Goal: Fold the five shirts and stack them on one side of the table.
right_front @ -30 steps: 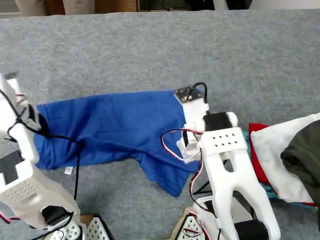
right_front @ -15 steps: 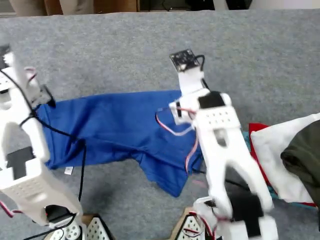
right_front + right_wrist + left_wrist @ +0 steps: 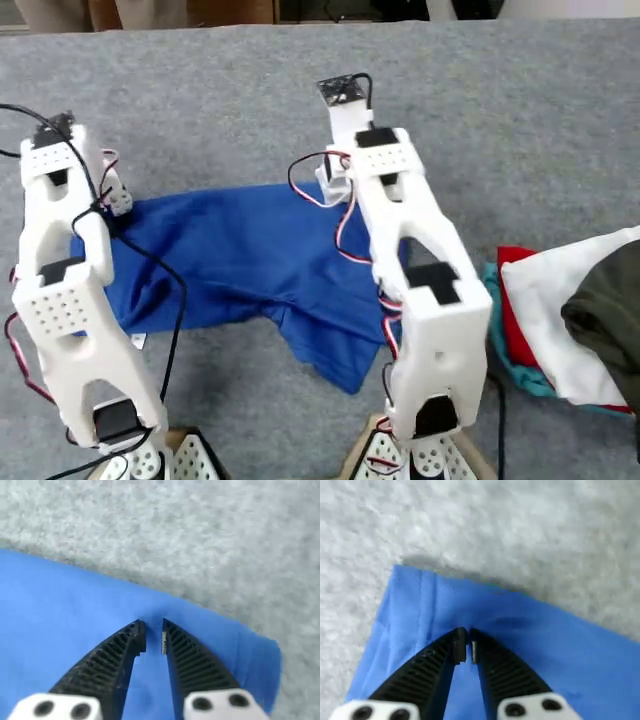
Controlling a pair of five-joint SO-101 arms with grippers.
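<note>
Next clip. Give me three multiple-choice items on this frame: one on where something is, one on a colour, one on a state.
1. Where is the pile of clothes?
A. on the right arm's side of the table
B. on the left arm's side
C. on top of the shirt in the middle

2. What colour is the shirt under the left gripper and the right gripper?
A. red
B. blue
C. yellow

3. How is that shirt?
A. lying spread on the table
B. hanging in the air
C. rolled into a ball

Answers:
1 A: the pile sits at the table's edge beside the right arm.
2 B: both wrist views show blue cloth below the gripper.
3 A: the high view shows it flat on the grey surface.
</note>
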